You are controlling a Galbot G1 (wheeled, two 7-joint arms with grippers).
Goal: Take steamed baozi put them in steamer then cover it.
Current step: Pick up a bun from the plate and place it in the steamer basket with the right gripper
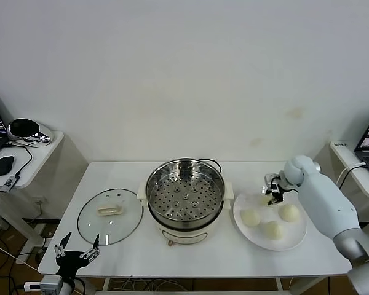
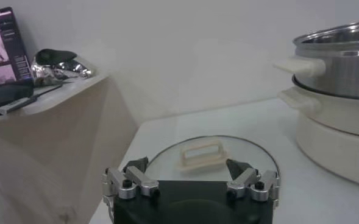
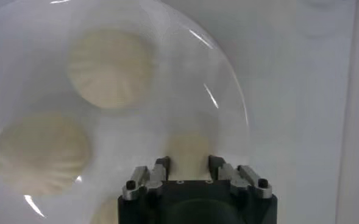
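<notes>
On the tabletop (image 1: 190,255), the steamer (image 1: 184,195) sat centred and empty, its cover (image 1: 109,215) at nine o'clock, a plate (image 1: 290,241) at three o'clock. Right hand (image 1: 272,190) was clamped on one steamed baozi (image 3: 189,152); next, probably lift and carry over. Left hand (image 1: 76,253) waited apart.

The head camera looks forward and down from above the near edge of the white surface (image 1: 190,252), taking in all of it and the wall behind. The left wrist camera sits low at the near left corner, just behind the left tool (image 2: 191,181), facing across the cover (image 2: 211,159) toward the steamer (image 2: 344,67); the head view shares both. The right wrist camera hangs close above the plate (image 3: 228,91) at the right, looking down past the right tool (image 3: 187,165) at the baozi (image 3: 109,68), which the head view also shows.
</notes>
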